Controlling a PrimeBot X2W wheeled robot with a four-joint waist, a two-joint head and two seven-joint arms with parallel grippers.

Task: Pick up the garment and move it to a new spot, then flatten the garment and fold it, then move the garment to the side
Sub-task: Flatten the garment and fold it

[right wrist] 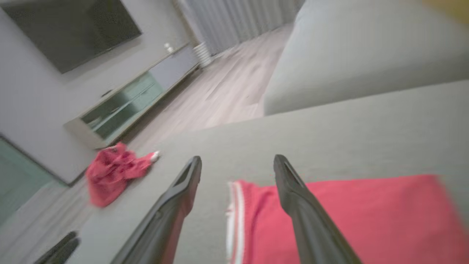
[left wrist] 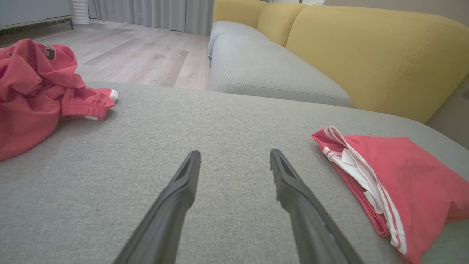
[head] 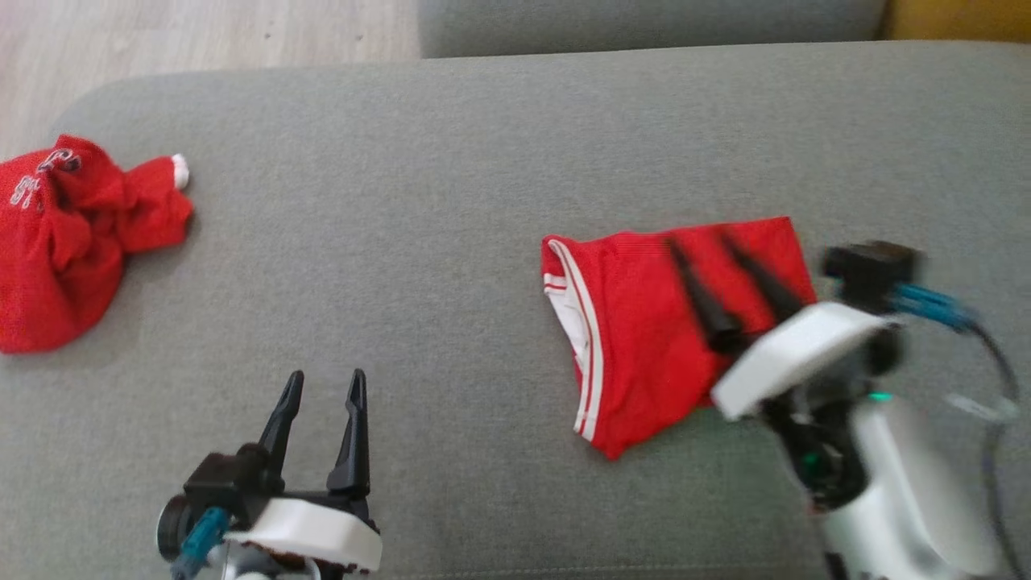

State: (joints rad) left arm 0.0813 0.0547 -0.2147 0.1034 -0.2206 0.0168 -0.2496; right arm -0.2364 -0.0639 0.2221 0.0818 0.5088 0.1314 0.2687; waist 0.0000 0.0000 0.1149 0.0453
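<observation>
- The folded red garment (head: 644, 322) lies flat on the grey sofa seat (head: 403, 201), on the robot's right side. Its white-striped edge faces the middle of the seat.
- In the left wrist view the same folded red garment (left wrist: 414, 172) shows white lining and two white stripes along its near edge.
- The right hand (head: 697, 242) is over the garment, blurred, with its two dark fingers spread apart and nothing between them: it is released.
- From the head view, the right hand (right wrist: 238, 159) has both fingers above the red cloth (right wrist: 366, 212). Whether the tips touch the cloth cannot be told.
- The left hand (head: 327, 377) is at the lower left, well apart from the folded garment. Its fingers are parted over bare seat and hold nothing.
- In its own wrist view the left hand (left wrist: 235, 154) points across the cushion.
- A crumpled red garment (head: 64, 250) with white lettering sits at the far left end of the seat.
- A yellow backrest (left wrist: 366, 55) rises behind the seat, and beyond it is a wooden floor (left wrist: 139, 55).
</observation>
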